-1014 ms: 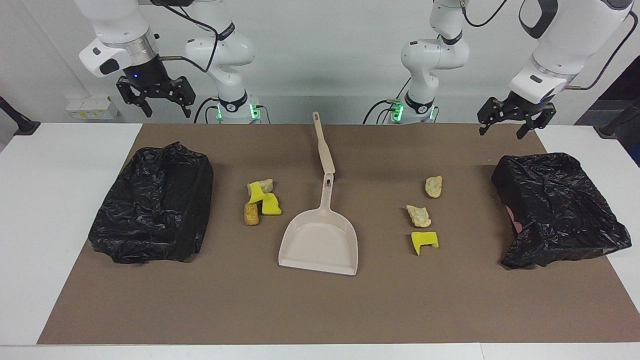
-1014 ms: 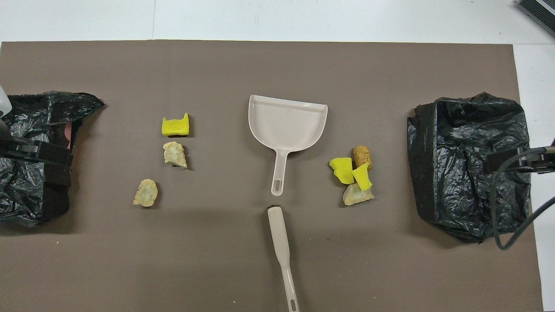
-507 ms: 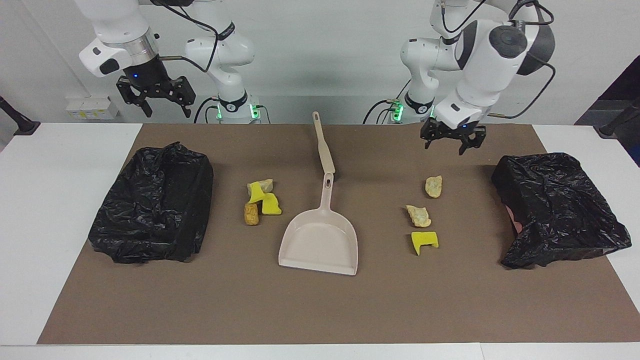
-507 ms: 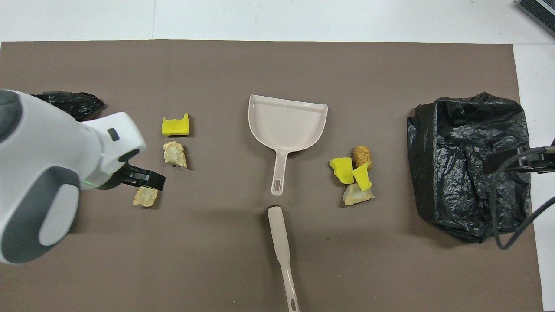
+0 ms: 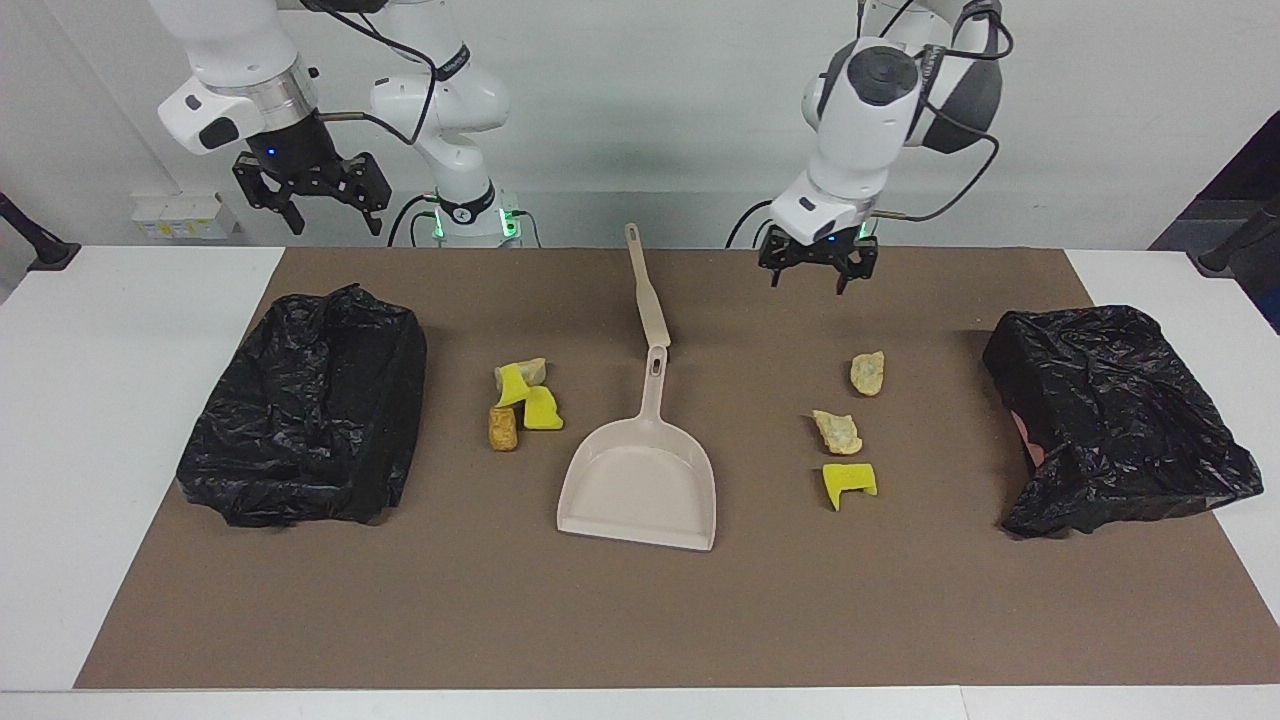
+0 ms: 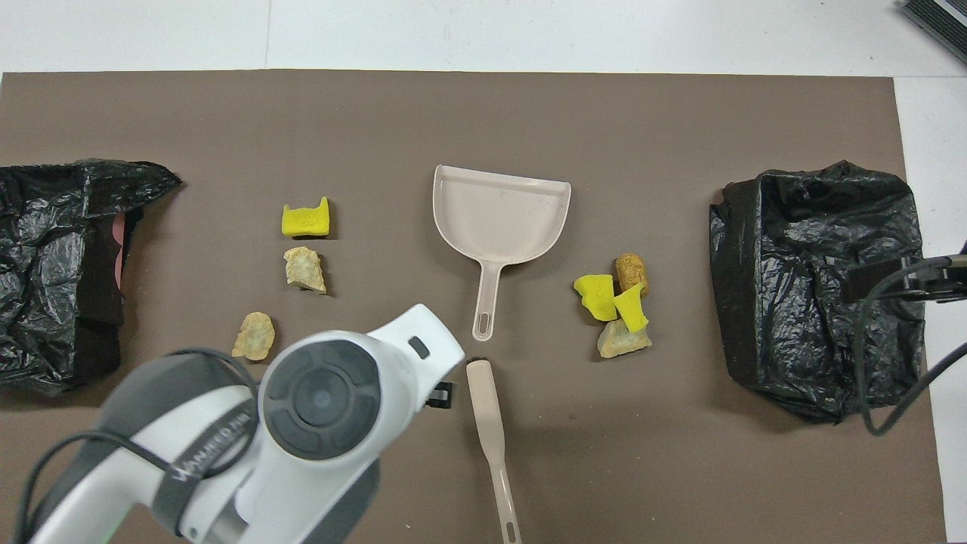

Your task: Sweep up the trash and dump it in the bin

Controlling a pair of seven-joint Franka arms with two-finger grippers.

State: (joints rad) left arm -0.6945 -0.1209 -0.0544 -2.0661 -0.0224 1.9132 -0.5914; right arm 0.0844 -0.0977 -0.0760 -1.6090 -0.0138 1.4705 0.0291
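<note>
The trash lies in two groups on the brown mat. Toward the right arm's end are yellow foam pieces (image 5: 540, 408), a beige chunk (image 5: 535, 368) and an orange-brown lump (image 5: 503, 428). Toward the left arm's end are two beige chunks (image 5: 867, 372) (image 5: 838, 431) and a yellow piece (image 5: 848, 481). Black-bagged bins stand at both ends (image 5: 305, 410) (image 5: 1110, 420). My left gripper (image 5: 818, 272) is open and hangs over the mat beside the beige sweeper stick (image 5: 648, 290). My right gripper (image 5: 310, 200) is open and waits high over its bin's end.
A beige dustpan (image 5: 640, 480) lies mid-mat, its handle pointing at the sweeper stick (image 6: 489, 431). In the overhead view the left arm's body covers the mat beside the stick, and the right gripper (image 6: 876, 281) sits over its bin (image 6: 793, 249).
My left arm has swung from over its bin toward the middle of the table, ending beside the sweeper stick. The right arm and all the objects have not moved.
</note>
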